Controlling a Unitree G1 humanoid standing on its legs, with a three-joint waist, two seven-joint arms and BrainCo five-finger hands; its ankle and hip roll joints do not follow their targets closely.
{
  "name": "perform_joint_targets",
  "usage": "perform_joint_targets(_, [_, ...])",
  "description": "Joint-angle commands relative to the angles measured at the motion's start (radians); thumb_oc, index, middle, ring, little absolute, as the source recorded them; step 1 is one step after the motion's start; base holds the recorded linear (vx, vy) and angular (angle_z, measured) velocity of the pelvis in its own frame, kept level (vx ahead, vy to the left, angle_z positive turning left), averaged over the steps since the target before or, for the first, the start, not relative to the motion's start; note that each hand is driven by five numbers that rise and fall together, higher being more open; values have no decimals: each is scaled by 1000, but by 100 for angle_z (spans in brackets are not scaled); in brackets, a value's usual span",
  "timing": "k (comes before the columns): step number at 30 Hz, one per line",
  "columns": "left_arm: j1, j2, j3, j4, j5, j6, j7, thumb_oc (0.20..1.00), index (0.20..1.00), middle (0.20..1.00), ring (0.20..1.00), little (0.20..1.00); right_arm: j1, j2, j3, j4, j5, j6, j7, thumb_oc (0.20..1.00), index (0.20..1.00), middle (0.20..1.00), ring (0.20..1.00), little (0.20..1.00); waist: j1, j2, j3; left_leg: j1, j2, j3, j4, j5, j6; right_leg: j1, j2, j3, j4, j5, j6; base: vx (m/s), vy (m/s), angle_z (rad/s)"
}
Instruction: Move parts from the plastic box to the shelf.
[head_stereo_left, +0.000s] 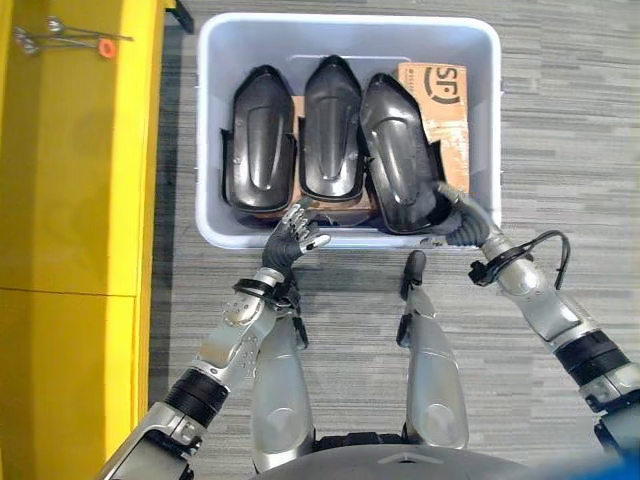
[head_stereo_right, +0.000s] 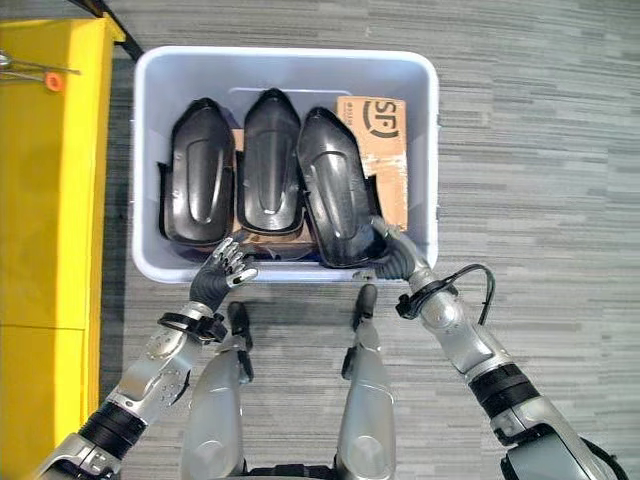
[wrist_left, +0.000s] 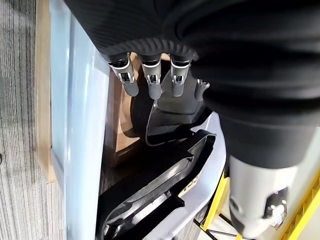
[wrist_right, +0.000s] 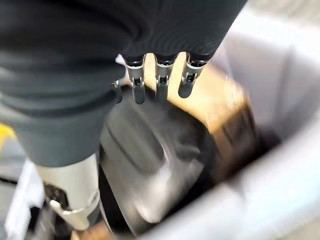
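Three black moulded parts stand side by side in the pale plastic box (head_stereo_left: 345, 20) on the floor: a left part (head_stereo_left: 262, 135), a middle part (head_stereo_left: 332, 125) and a right part (head_stereo_left: 398, 150). My right hand (head_stereo_left: 458, 215) is at the box's near right corner. Its straight fingers (wrist_right: 159, 82) reach over the near end of the right part (wrist_right: 155, 165) and are not closed on it. My left hand (head_stereo_left: 295, 235) hovers at the near rim below the left part, fingers (wrist_left: 152, 82) relaxed and holding nothing. The yellow shelf (head_stereo_left: 80, 150) runs along the left.
A brown cardboard box (head_stereo_left: 440, 100) lies in the plastic box's far right, partly under the right part. Small metal items with an orange piece (head_stereo_left: 60, 35) rest on the shelf's far end. Grey carpet surrounds the box.
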Motion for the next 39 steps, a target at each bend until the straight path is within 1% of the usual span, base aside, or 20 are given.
perform_joint_targets(1, [56,17,33,-92,26,-48,7,1000,1000,1000,1000,1000,51,-37,-96,-177,66,-112,-56,1000,1000,1000,1000,1000,8,6,-31,-38,41,-15,-2,43,-14,40,-55,27,124,-111,49,5,-4,-9])
perform_joint_targets(4, [64,24,35,-101,32,-48,12,1000,1000,1000,1000,1000,93,-6,-146,-254,104,-142,-80,1000,1000,1000,1000,1000,0,1,-35,-35,44,-10,-6,43,-16,38,-53,29,122,-111,49,5,-6,-12])
perform_joint_targets(6, [68,26,29,-103,35,-48,13,1000,1000,1000,1000,1000,110,11,-160,-259,104,-152,-98,1000,1000,1000,1000,1000,0,1,-39,-35,44,-10,-6,43,-18,34,-52,30,126,-112,50,8,-2,-9])
perform_joint_targets(8, [62,26,20,-104,33,-52,16,1000,1000,1000,1000,1000,101,38,-159,-224,100,-150,-137,1000,1000,1000,1000,1000,0,4,-42,-34,45,-9,-7,43,-18,34,-53,30,127,-113,49,7,-1,-2])
perform_joint_targets(11, [54,24,15,-103,30,-57,22,1000,1000,1000,1000,1000,86,63,-149,-192,110,-144,-157,1000,1000,1000,1000,1000,1,6,-44,-37,46,-10,-5,44,-19,30,-53,32,128,-112,49,0,0,0])
perform_joint_targets(14, [40,16,-2,-89,30,-60,38,1000,1000,1000,1000,1000,57,97,-142,-129,90,-125,-213,1000,1000,1000,1000,1000,3,14,-47,-42,46,-13,-1,44,-18,21,-51,35,139,-116,49,0,0,0])
perform_joint_targets(17, [33,11,-13,-84,27,-63,45,1000,1000,1000,1000,1000,30,122,-133,-78,91,-115,-243,1000,1000,1000,1000,1000,7,21,-46,-48,45,-14,1,44,-17,16,-50,35,141,-117,49,0,0,0])
perform_joint_targets(20, [28,8,-26,-81,27,-60,47,1000,1000,1000,1000,1000,2,146,-119,-17,117,-108,-258,1000,1000,1000,1000,1000,12,29,-47,-54,44,-17,6,43,-16,12,-52,35,144,-118,49,0,0,0])
perform_joint_targets(21, [21,6,-36,-78,22,-62,51,1000,1000,1000,1000,1000,-26,170,-111,39,161,-103,-268,1000,1000,1000,1000,1000,18,35,-47,-57,43,-18,8,43,-15,10,-54,34,146,-118,48,0,0,0])
perform_joint_targets(22, [21,6,-36,-78,22,-62,51,1000,1000,1000,1000,1000,-28,170,-111,41,161,-104,-268,1000,1000,1000,1000,1000,18,35,-47,-58,43,-18,8,43,-15,10,-54,34,146,-118,48,0,0,0])
perform_joint_targets(23, [11,6,-43,-76,15,-64,55,1000,1000,1000,1000,1000,-58,179,-103,96,172,-97,-286,1000,1000,1000,1000,1000,22,44,-47,-58,42,-17,7,43,-15,7,-56,33,150,-118,47,0,0,0])
perform_joint_targets(26, [4,5,-50,-72,7,-65,63,1000,1000,1000,1000,1000,-112,195,-110,184,216,-94,-316,1000,1000,1000,1000,1000,31,55,-46,-64,40,-19,11,41,-13,-4,-57,36,161,-122,46,0,0,0])
perform_joint_targets(30, [3,8,-49,-66,4,-66,71,1000,1000,1000,1000,1000,-159,196,-115,242,231,-92,-341,1000,1000,1000,1000,1000,38,65,-43,-69,38,-21,14,39,-11,-11,-57,36,170,-124,44,0,0,0])
perform_joint_targets(36, [0,14,-55,-68,4,-63,67,1000,1000,1000,1000,1000,-201,184,-99,297,219,-77,-347,1000,1000,1000,1000,1000,45,73,-38,-78,36,-23,25,35,-7,-21,-59,36,180,-126,44,0,0,0])
perform_joint_targets(39, [-7,16,-61,-76,5,-63,65,1000,1000,1000,1000,1000,-234,175,-82,375,179,-54,-364,1000,1000,1000,1000,1000,52,81,-33,-94,33,-28,34,34,-5,-32,-59,37,190,-129,41,0,0,0])
